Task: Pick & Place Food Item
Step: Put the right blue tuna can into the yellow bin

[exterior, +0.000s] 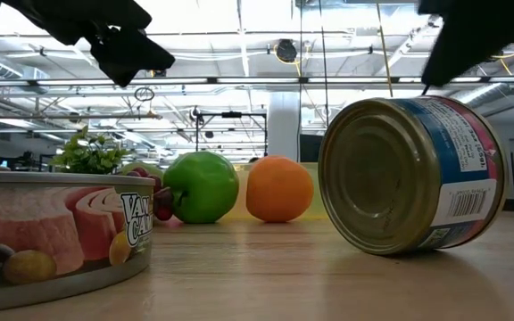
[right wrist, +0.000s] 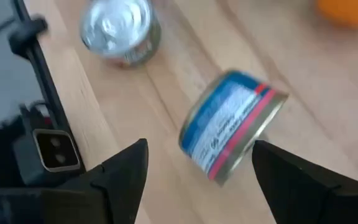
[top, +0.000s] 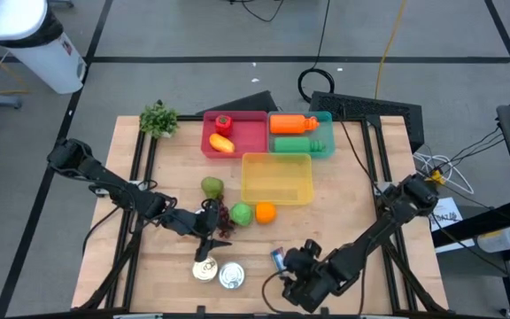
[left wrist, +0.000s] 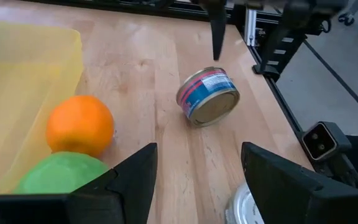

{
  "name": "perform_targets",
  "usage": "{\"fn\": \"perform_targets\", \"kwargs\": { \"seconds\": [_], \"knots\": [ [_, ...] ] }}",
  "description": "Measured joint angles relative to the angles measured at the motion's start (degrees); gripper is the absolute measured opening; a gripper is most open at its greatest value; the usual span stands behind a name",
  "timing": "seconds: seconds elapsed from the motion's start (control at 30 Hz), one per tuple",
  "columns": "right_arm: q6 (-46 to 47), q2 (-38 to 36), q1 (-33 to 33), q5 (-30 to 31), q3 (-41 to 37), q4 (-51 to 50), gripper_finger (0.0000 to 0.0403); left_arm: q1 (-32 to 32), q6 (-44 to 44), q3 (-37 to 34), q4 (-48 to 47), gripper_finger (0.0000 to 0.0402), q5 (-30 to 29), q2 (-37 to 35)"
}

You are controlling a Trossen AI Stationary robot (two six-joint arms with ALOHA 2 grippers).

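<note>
Blue can (right wrist: 232,127) on its side on the wood table (top: 343,190), near front edge | just ahead of right gripper (right wrist: 197,171), fingers spread, not touching | left gripper (left wrist: 197,168) spread too, beside apple (left wrist: 61,174) and orange (left wrist: 79,124)

A blue can (left wrist: 207,97) with a red-and-white band and a barcode label lies on the pale wooden table (top: 343,204). An orange (exterior: 278,189) sits beside a green apple (exterior: 201,185), near a clear yellow bin (top: 276,177). A red tray (top: 234,134) holds red and orange pieces, and a teal tray (top: 324,135) holds an orange bottle (top: 293,123) and a green one (top: 294,145).
</note>
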Motion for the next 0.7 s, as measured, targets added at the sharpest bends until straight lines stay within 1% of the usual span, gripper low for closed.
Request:
{"fn": "perform_targets", "kwargs": {
  "seconds": [0.07,0.33,0.57,0.7],
  "knots": [
    [-0.01,0.04,-0.66,-1.50,-0.01,0.08,0.0270,0.00,0.04,0.00,0.01,0.0241,-0.45,0.01],
    [-1.05,0.42,-2.55,-2.22,0.02,0.34,0.0270,0.00,0.04,0.00,-0.05,0.0241,-0.46,0.00],
    [-1.56,5.23,-4.71,-10.29,-0.01,1.90,0.0270,0.00,0.33,0.00,-0.02,0.0241,-0.46,-0.01],
    [-1.54,6.80,-5.77,-10.56,-0.03,1.91,0.0270,0.28,0.38,0.02,-0.01,0.0241,-0.56,0.00]
  ]
}}
